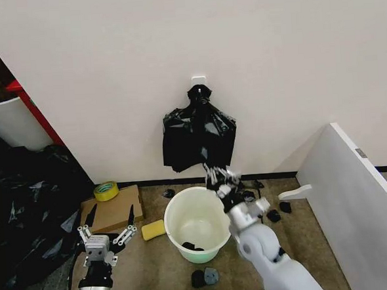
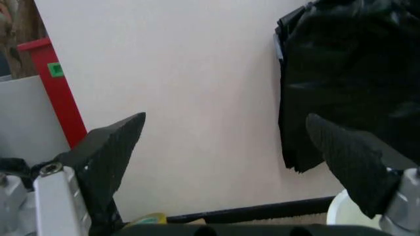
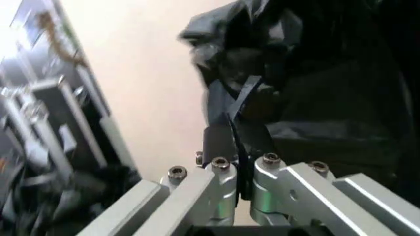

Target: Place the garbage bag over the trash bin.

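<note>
The right gripper (image 1: pixel 220 177) is raised above the bin (image 1: pixel 197 225), clenched on the bag (image 1: pixel 198 137) hanging just above; the left gripper (image 1: pixel 109 226), spread, is farther off.

A white bin (image 1: pixel 197 223) stands upright and open-mouthed on the floor just in front of the wall, its round rolled rim bare and its inside tinged pale green toward the base. A few small dark scraps lie at the bottom of the bin. A thin strip of glossy black bag (image 3: pixel 241 101) is pinched at its lower edge, close against the wall just above the bin's far rim, beside crinkled black plastic. No bag lines or covers the bin.
</note>
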{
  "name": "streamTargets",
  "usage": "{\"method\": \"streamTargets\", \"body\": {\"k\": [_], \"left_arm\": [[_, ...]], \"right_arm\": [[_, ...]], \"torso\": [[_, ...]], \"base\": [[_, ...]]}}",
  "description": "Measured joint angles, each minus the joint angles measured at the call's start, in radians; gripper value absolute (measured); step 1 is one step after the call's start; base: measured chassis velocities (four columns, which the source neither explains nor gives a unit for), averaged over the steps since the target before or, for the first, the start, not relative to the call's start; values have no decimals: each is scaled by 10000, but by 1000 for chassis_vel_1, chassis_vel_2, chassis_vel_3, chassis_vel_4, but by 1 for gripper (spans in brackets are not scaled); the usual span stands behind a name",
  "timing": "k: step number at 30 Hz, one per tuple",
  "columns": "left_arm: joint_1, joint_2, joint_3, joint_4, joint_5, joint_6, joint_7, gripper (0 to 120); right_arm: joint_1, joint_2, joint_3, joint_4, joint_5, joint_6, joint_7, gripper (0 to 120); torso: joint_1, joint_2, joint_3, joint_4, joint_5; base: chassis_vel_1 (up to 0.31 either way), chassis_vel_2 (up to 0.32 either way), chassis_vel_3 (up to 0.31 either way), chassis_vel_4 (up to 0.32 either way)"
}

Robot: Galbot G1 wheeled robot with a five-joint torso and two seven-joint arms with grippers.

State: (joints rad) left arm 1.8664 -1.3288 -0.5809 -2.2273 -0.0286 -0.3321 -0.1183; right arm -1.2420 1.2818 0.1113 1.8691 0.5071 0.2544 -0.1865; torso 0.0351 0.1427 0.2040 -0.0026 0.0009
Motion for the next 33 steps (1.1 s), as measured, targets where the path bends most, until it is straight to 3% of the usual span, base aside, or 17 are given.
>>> {"method": "streamTargets", "body": {"k": [7, 18, 33], "left_arm": [[20, -21, 2, -13, 48, -33, -9, 94], [80, -28, 16, -85, 175, -106, -22, 94], [92, -16, 86, -59, 332, -220, -49, 94]], "right_arm": [[-1321, -693, 186, 445, -1460, 968, -883, 0], [-2442, -1117, 501, 592, -2810, 2386, -2054, 0], [-3295, -1253, 642, 708, -4452, 3400, -2242, 0]], "torso": [[0, 0, 0, -1, -3], [0, 0, 1, -1, -5], [0, -1, 1, 0, -3]], "base": [[0, 0, 0, 0], [0, 0, 0, 0], [0, 0, 0, 0]]}}
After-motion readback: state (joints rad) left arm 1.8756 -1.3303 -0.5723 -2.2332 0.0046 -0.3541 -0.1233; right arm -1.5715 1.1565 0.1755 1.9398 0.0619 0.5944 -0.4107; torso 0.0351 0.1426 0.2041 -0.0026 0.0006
